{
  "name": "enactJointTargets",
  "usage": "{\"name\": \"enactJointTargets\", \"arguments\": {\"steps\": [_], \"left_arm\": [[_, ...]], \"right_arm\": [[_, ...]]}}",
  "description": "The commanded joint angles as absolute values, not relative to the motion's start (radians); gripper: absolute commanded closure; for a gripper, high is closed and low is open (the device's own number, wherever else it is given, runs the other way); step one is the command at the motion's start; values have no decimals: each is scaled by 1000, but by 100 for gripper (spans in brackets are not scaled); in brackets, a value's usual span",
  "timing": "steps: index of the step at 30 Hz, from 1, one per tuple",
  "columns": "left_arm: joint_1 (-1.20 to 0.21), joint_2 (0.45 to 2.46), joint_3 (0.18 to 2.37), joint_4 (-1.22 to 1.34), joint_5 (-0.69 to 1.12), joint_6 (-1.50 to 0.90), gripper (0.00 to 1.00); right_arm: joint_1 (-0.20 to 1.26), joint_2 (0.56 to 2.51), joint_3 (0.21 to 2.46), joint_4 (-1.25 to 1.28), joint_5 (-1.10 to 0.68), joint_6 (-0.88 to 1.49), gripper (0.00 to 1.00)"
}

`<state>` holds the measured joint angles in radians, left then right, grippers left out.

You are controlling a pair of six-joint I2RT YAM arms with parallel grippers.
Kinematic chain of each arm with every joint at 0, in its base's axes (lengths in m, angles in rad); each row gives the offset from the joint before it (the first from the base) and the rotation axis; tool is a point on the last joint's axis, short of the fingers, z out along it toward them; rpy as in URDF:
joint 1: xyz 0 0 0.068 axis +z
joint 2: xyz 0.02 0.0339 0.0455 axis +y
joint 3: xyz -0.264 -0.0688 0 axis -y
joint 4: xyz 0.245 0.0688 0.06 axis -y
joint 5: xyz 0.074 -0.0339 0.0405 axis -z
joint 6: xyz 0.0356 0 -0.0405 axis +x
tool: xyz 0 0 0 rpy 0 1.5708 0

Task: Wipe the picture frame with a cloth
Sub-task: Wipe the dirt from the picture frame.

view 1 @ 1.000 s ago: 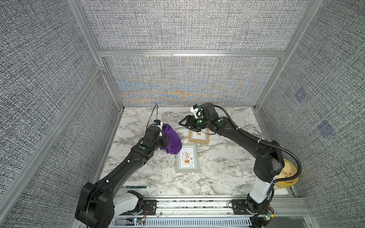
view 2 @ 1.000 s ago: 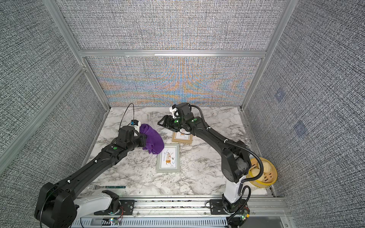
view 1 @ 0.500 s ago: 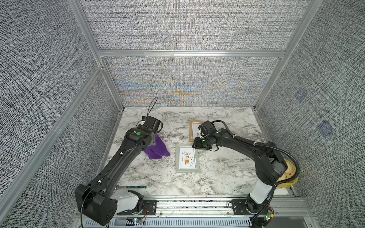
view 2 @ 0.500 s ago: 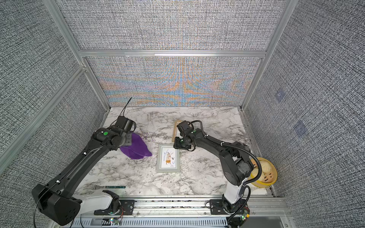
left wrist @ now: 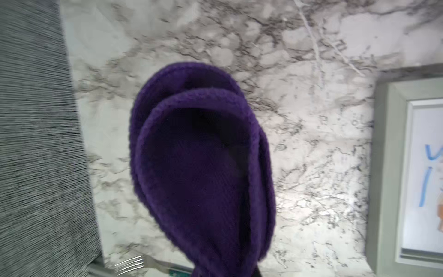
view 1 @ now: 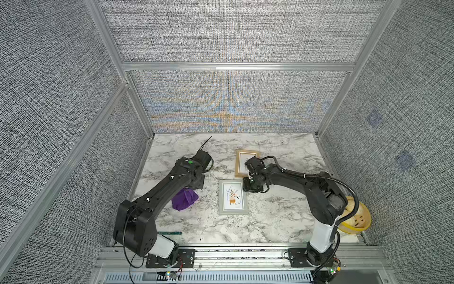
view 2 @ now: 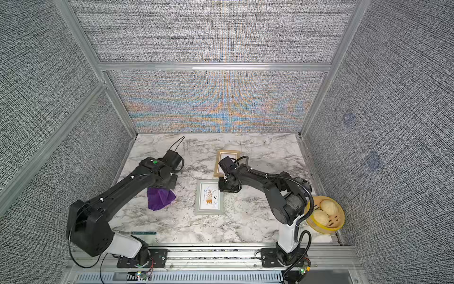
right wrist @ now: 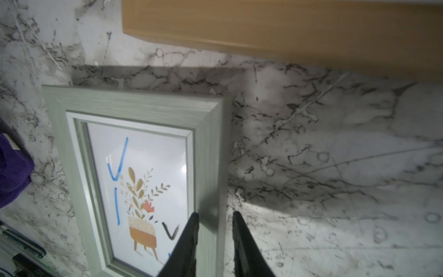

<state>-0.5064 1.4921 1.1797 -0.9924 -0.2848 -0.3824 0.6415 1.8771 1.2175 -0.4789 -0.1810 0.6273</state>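
below, marbled tabletop (view 1: 282,221) within grey woven walls (view 1: 233,32)

Wooden frame (view 1: 242,162) partly behind right arm (view 1: 290,175)

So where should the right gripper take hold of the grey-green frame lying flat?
On the long side rail nearest the right arm, from straight above. The grey-green frame lies flat on the marble table, so only its raised moulding offers opposing faces: one finger inside by the glass, one outside. The right gripper straddles that rail now.
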Motion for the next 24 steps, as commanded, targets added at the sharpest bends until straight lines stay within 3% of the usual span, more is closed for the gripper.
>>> {"name": "enactJointTargets", "arguments": {"steps": [1,13,24], "left_arm": [[-509,1514,1141,-829,-83,-394,100],[-518,1640,997,-507,337,-448,100],[-532,1778,1040,-371,387,-526,100]], "right_arm": [[641,1886,1214,-492,-169,637,74],[629,1898,1178,-501,-155,620,76],[629,1901,1139,-509,-153,606,78]]}}
